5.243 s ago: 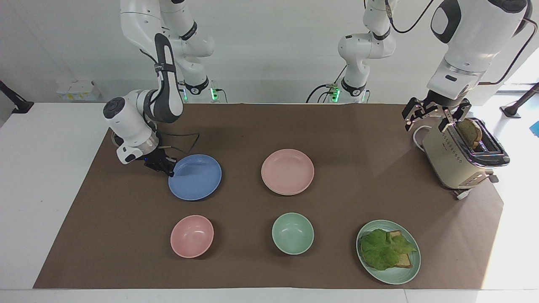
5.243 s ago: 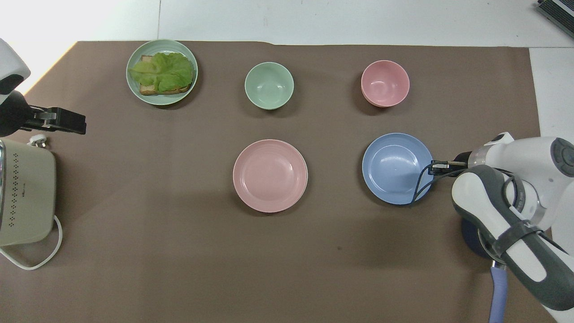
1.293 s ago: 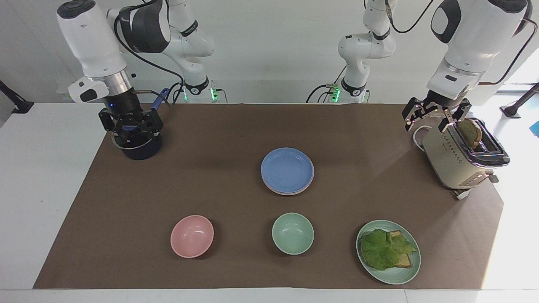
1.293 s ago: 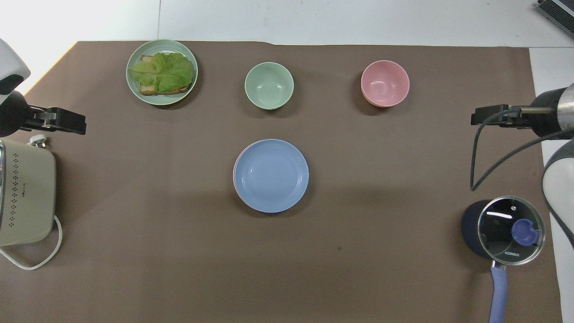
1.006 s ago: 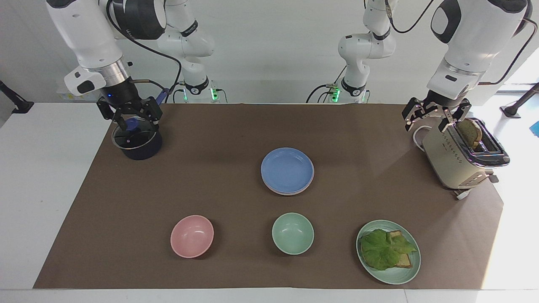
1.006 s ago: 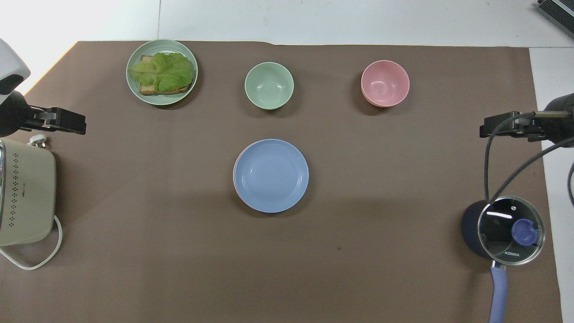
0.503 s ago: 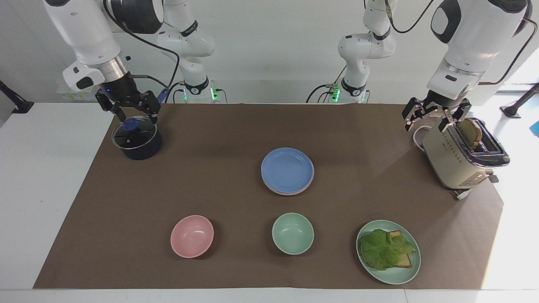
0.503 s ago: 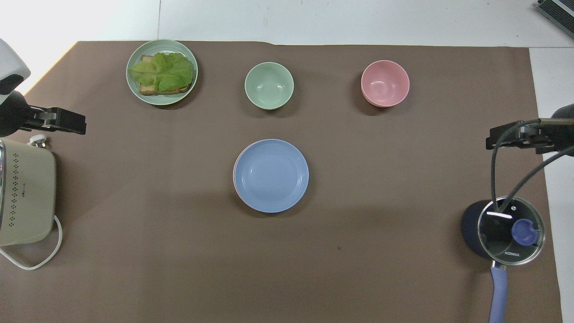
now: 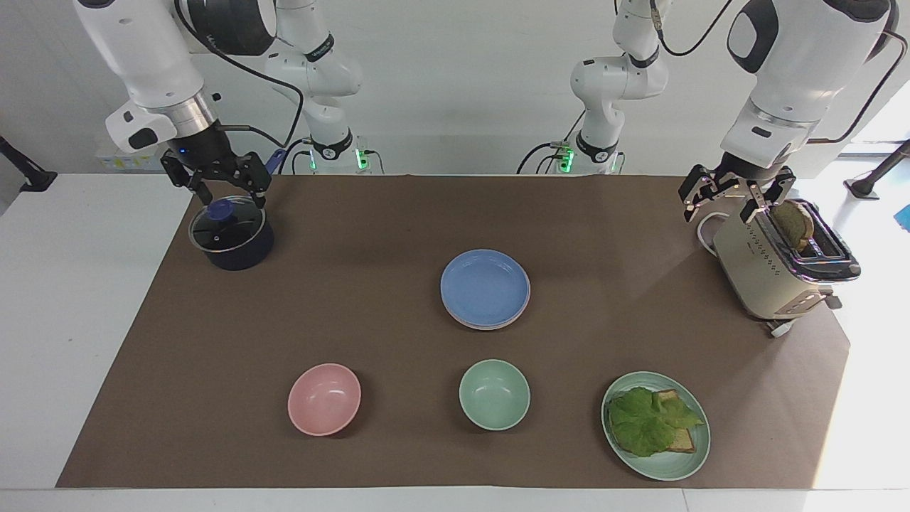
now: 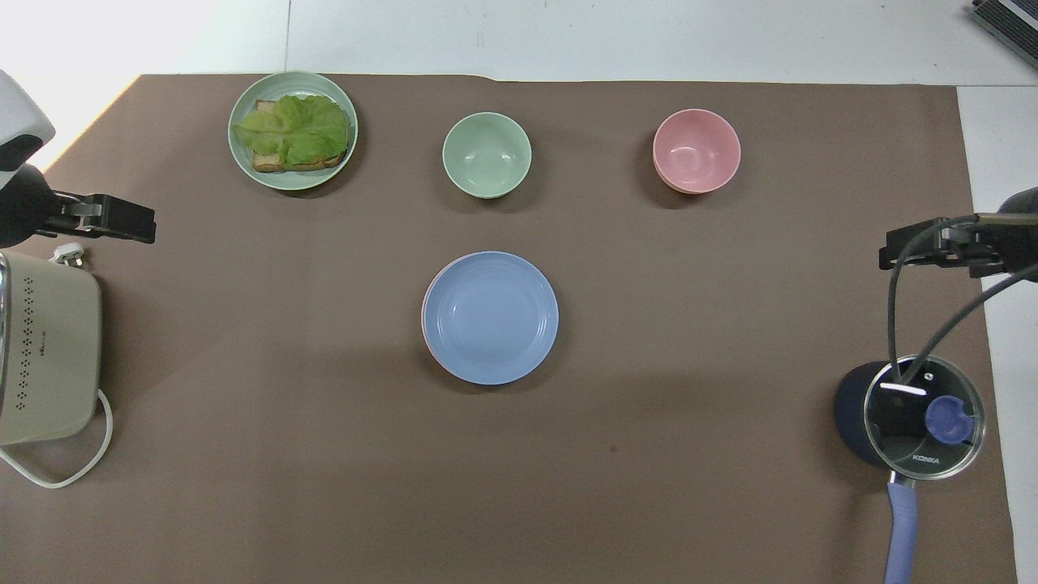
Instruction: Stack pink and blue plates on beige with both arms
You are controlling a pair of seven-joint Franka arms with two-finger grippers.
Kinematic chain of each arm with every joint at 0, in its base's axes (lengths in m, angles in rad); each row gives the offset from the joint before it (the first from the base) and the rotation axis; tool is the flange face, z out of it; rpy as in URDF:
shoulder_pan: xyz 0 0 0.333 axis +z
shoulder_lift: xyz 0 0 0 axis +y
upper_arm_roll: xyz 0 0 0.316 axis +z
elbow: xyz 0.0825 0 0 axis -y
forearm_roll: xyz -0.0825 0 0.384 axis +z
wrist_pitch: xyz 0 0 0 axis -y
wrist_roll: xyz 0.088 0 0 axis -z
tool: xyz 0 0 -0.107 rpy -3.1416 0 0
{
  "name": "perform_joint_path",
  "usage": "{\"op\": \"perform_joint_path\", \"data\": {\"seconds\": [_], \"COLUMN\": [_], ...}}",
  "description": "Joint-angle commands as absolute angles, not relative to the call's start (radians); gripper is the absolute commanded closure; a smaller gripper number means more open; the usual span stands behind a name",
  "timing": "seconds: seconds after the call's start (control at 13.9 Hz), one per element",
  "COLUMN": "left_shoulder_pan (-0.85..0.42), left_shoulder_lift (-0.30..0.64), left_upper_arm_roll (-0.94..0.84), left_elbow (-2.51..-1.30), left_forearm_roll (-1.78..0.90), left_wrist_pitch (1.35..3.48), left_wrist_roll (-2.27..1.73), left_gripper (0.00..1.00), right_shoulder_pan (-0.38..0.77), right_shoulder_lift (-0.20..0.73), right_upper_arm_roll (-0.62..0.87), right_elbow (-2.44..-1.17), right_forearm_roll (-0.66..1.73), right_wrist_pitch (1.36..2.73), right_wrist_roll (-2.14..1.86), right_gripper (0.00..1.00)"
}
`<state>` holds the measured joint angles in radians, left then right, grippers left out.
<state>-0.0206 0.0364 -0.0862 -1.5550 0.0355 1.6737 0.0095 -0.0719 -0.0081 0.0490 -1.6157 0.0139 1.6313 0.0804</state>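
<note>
the blue plate (image 9: 485, 285) lay on top of the stack at the centre of the counter (image 9: 640, 235), with only a pale pink rim (image 9: 475, 324) showing under its edge in the facing view. no beige plate could be made out beneath them; it was presumably at the bottom, hidden. in the overhead view the stack sat at about 6 o'clock of the green bowl (image 10: 486, 154). the right gripper (image 9: 217, 186) hung open and empty high above the mat, to the side of the lidded pot (image 9: 229, 237). the left gripper (image 9: 732, 195) hung open and empty high above the mat, beside the toaster (image 9: 778, 267). judged from this, the stacking step looked finished. the next move seemed to call for nothing more than both arms keeping clear of the stack.
</note>
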Motion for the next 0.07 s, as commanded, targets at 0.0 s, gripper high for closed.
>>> {"op": "perform_joint_path", "data": {"seconds": [0.0], "left_shoulder_pan": [-0.011], "left_shoulder_lift": [0.023], "left_upper_arm_roll": [-0.092], "left_elbow": [-1.555], "left_forearm_roll": [0.032], "left_wrist_pitch": [1.655], "left_wrist_roll": [0.018], "left_gripper": [0.00], "right_shoulder_pan": [-0.078], "right_shoulder_lift": [-0.014], "right_upper_arm_roll": [0.058], "right_elbow": [-1.611], "right_forearm_roll": [0.005], "right_wrist_pitch": [1.624], "right_wrist_roll": [0.098], "right_gripper": [0.00]}}
